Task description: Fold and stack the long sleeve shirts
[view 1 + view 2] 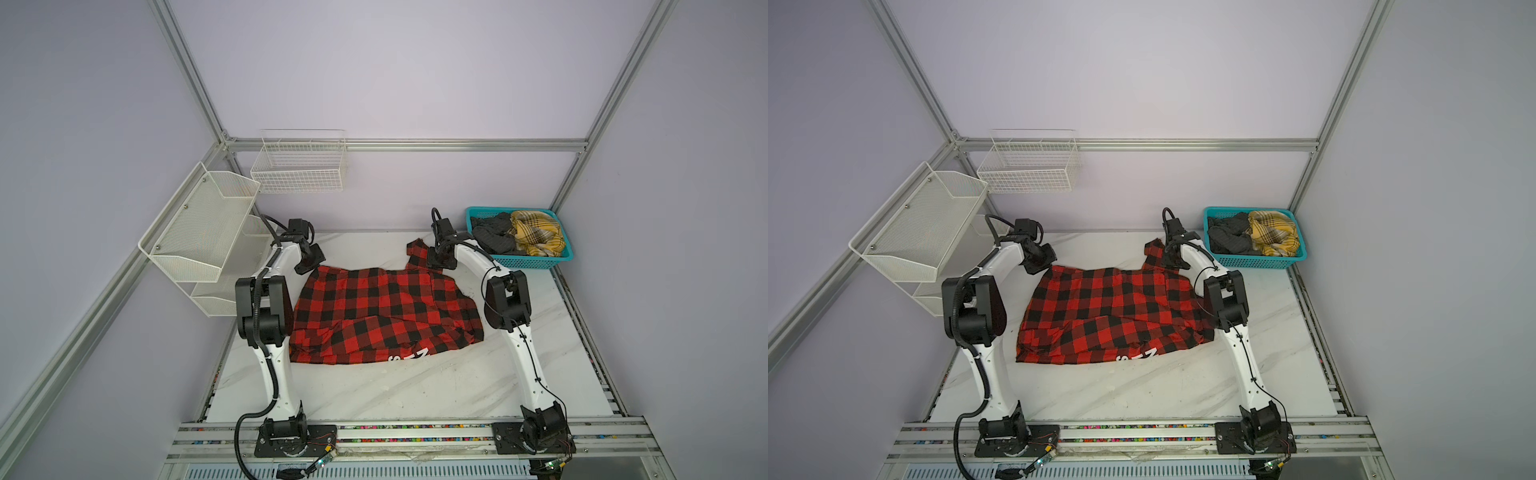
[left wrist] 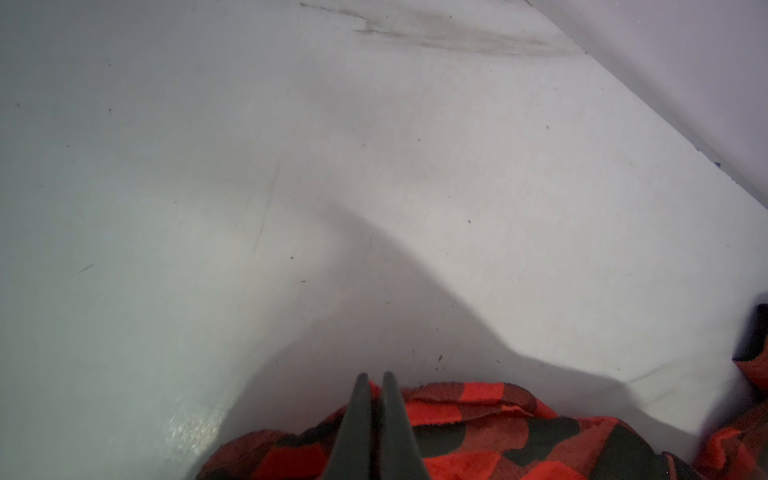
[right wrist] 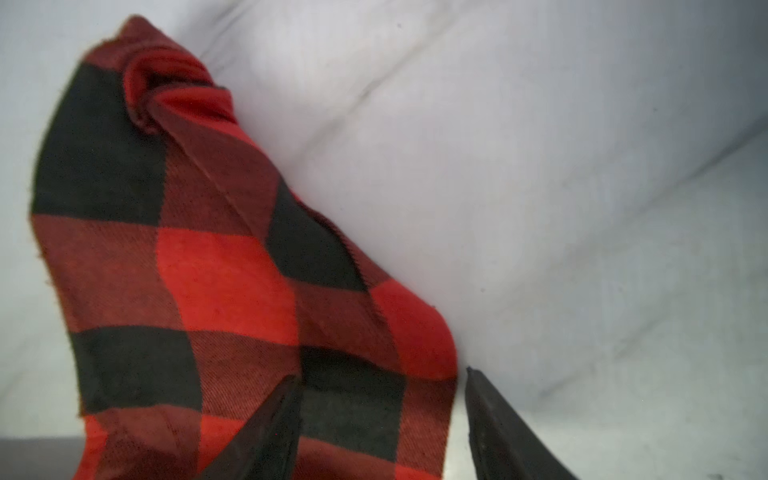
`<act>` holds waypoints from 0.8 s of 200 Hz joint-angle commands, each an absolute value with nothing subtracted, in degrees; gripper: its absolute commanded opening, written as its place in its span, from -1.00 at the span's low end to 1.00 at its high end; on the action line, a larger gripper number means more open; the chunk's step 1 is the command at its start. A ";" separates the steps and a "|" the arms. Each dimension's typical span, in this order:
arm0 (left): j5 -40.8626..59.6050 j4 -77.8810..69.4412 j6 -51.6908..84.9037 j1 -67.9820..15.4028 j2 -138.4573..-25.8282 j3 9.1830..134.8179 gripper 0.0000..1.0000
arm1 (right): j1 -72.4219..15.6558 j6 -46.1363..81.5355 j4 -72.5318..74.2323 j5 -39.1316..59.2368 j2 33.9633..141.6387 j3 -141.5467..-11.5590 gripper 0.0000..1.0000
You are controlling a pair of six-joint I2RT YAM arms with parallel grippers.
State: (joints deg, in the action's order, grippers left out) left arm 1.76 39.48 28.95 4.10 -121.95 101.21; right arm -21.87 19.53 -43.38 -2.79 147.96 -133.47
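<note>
Both top views: red shirt (image 1: 374,307) (image 1: 1108,307) spread on table (image 1: 415,386), white letters at near edge. Left end effector (image 1: 309,259) at its far-left corner, right end effector (image 1: 440,259) at far-right, by raised sleeve (image 1: 417,251).
Left wrist: left end effector (image 2: 375,380) clenched, tips over shirt (image 2: 478,415) edge; pinch on cloth unclear.
Right wrist: right end effector (image 3: 382,374) released, fingers apart, sleeve (image 3: 216,270) between them.

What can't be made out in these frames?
- White lettering on the red-and-black shirt, both top views: mostly tucked under a fold, unreadable.
- Left gripper, left wrist view: shut; its fingers hide whether cloth is pinched.
- Dark grey shirt and yellow plaid shirt in teal basket, both top views: crumpled, sleeves indistinguishable.
</note>
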 commanded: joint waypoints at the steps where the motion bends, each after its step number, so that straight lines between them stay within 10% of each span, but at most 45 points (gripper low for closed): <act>1: 2.55 38.29 28.85 4.38 -121.25 98.47 -1.00 | -22.85 19.06 -51.25 -9.44 154.37 -135.56 0.05; 22: 2.36 38.30 28.50 4.33 -121.16 97.87 -1.00 | -22.57 20.27 -51.11 -14.20 155.91 -137.40 -1.00; 115: 0.76 37.07 27.25 4.39 -118.72 93.00 -1.00 | -17.49 22.18 -32.54 -5.56 143.58 -141.15 -1.00; 136: 0.22 37.00 27.25 4.39 -118.58 92.34 -1.00 | -17.52 22.67 -32.79 -2.43 143.98 -139.51 0.06; 160: 0.03 36.91 27.40 4.48 -118.65 92.20 -1.00 | -17.49 23.02 -37.05 -3.50 143.10 -137.46 0.12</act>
State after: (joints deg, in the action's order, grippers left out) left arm 1.02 38.20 28.25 4.12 -121.91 93.97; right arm -16.69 21.98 -34.06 -4.71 144.68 -140.86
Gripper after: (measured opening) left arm 0.048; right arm 0.552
